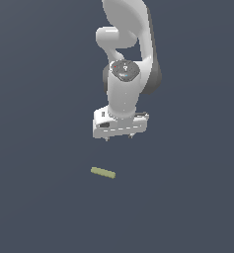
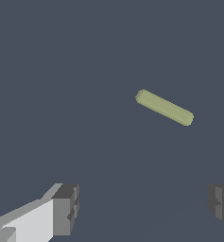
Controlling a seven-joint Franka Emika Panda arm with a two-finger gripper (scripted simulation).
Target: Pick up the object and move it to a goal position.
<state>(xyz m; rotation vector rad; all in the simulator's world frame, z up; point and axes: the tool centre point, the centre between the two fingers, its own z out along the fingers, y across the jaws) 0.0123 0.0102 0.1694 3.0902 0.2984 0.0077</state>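
The object (image 1: 103, 172) is a small thin olive-yellow stick lying flat on the dark grey surface. My white gripper (image 1: 119, 138) hangs above it and slightly toward the exterior view's right, clear of the stick. Its fingers (image 1: 107, 138) point down and stand wide apart with nothing between them. In the wrist view the object (image 2: 164, 107) lies at a slant, well beyond the two dark fingertips (image 2: 66, 209), and the gripper (image 2: 144, 205) is open.
The white arm (image 1: 126, 44) rises behind the gripper toward the top of the exterior view. Only the plain dark grey surface (image 1: 39, 197) surrounds the stick.
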